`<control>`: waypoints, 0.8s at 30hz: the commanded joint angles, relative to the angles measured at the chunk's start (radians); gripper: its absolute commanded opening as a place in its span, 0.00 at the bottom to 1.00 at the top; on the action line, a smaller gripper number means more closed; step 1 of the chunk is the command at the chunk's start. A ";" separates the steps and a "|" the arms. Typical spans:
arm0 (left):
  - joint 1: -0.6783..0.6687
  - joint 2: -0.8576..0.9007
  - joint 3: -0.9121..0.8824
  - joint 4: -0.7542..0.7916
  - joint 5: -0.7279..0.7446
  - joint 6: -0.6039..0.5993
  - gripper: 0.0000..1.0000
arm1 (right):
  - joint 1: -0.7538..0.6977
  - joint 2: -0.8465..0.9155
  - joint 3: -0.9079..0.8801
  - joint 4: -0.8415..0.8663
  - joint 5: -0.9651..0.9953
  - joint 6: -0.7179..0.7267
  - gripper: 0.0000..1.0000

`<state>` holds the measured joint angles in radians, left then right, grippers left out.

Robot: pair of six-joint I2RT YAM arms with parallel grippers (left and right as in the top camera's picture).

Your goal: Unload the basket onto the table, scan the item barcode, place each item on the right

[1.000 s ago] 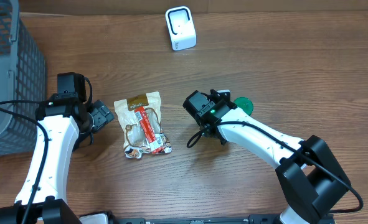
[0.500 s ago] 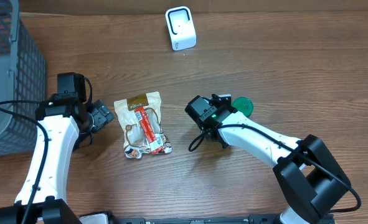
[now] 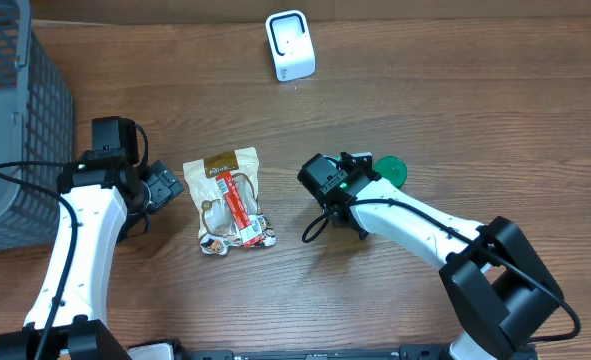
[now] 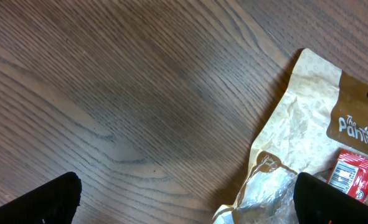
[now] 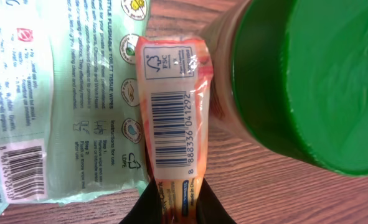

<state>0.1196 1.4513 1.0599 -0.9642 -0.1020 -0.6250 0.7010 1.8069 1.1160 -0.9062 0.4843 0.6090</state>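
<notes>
The orange packet [image 5: 171,118], judged light, soft and crinkly, is seen between a wipes pack [image 5: 59,93] at its nine o'clock and a green-lidded jar [image 5: 308,81] at three. Its lower end is pinched by the right hand [image 5: 176,200], below the barcode. The left hand [image 4: 190,205] is spread wide, empty.

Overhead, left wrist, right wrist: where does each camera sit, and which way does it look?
Overhead: fixed above the table, facing straight down; shows left arm, right arm, basket, scanner, snack pouch.
Left wrist: on the left arm, facing down at wood and the pouch's corner; the open left gripper shows below.
Right wrist: on the right arm, facing the barcode on the orange packet beside a green lid; the right gripper pinches the packet.
Overhead and left wrist share the snack pouch.
</notes>
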 commanded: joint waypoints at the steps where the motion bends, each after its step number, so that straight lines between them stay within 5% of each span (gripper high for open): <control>1: 0.002 0.000 -0.005 0.000 -0.013 0.013 1.00 | 0.003 0.000 0.105 -0.058 0.021 0.000 0.09; 8: 0.002 0.000 -0.004 0.000 -0.013 0.013 1.00 | 0.005 0.000 0.260 -0.170 0.003 0.000 0.08; 24: 0.002 0.000 -0.005 0.000 -0.013 0.013 1.00 | 0.036 0.012 0.230 0.070 -0.103 -0.015 0.08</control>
<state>0.1196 1.4513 1.0595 -0.9642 -0.1020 -0.6250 0.7143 1.8103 1.3579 -0.8742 0.3859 0.6010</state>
